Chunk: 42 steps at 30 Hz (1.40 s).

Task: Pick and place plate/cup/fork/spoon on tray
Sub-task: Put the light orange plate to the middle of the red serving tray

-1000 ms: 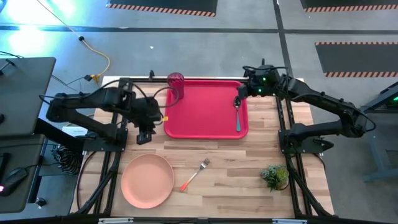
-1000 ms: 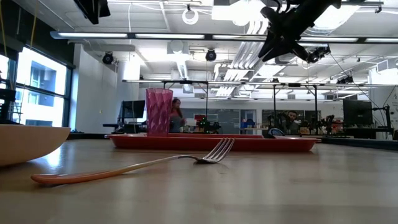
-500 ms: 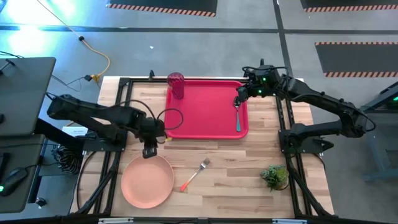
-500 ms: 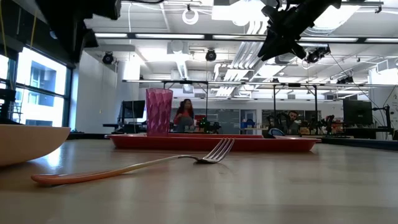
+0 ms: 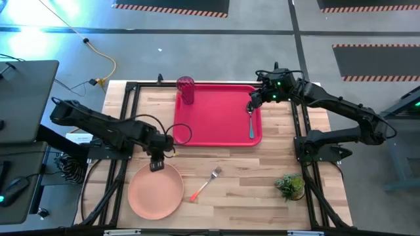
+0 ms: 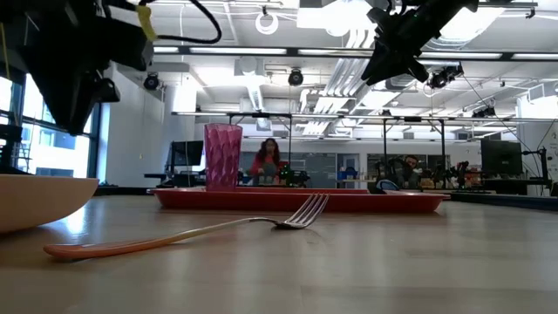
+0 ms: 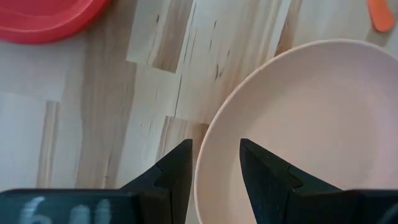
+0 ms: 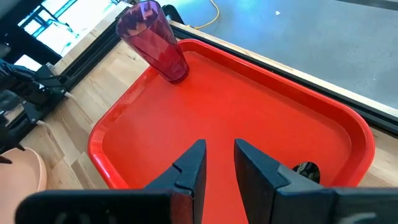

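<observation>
Since a second ago the left gripper [image 5: 156, 164] has dropped from beside the tray [image 5: 216, 124] to the plate [image 5: 155, 191], its parted fingers straddling the twelve o'clock rim, probably to grip it. Right gripper [image 5: 252, 103] waits over the tray, fingers apart.

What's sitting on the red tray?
On the tray stand the cup, at a far corner, and the spoon, along its right side. Nothing else shows there.

Open-plan robotics lab: ceiling ducts [image 6: 261, 65], distant workstations [image 6: 418, 170], seated people [image 6: 268, 161].
</observation>
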Motion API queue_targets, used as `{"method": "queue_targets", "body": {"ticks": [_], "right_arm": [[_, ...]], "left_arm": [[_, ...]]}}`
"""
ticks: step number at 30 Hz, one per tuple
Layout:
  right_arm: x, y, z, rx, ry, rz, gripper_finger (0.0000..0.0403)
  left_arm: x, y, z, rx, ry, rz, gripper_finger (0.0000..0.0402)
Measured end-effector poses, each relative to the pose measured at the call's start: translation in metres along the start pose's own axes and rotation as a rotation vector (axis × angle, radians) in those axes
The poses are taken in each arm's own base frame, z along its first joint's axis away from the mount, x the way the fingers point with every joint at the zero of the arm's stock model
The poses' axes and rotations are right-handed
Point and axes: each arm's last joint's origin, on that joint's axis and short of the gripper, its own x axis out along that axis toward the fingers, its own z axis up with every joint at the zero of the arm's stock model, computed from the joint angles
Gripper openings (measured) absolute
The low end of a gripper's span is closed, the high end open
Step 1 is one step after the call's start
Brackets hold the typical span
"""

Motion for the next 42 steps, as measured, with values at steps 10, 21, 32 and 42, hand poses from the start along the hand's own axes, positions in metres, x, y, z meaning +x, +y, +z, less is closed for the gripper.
{"method": "queue_targets", "body": {"ticks": [10,21,32,42], "right_arm": [[0.0,0.0,0.0,0.0,0.0,0.0,0.0074],[0.0,0.0,0.0,0.008,0.001,0.0,0.0074],[0.0,0.0,0.0,0.008,0.001,-0.001,0.0074],[0.0,0.0,0.0,0.008,0.0,-0.001,0.0074]], "left_arm": [[0.022,0.005,-0.008,0.009,-0.001,-0.015,0.0124],[0.042,0.01,-0.016,0.019,0.059,-0.045,0.0124],[0.071,0.009,-0.013,0.036,0.203,-0.035,0.0124],[0.075,0.009,-0.011,-0.059,0.206,-0.031,0.0046]]}}
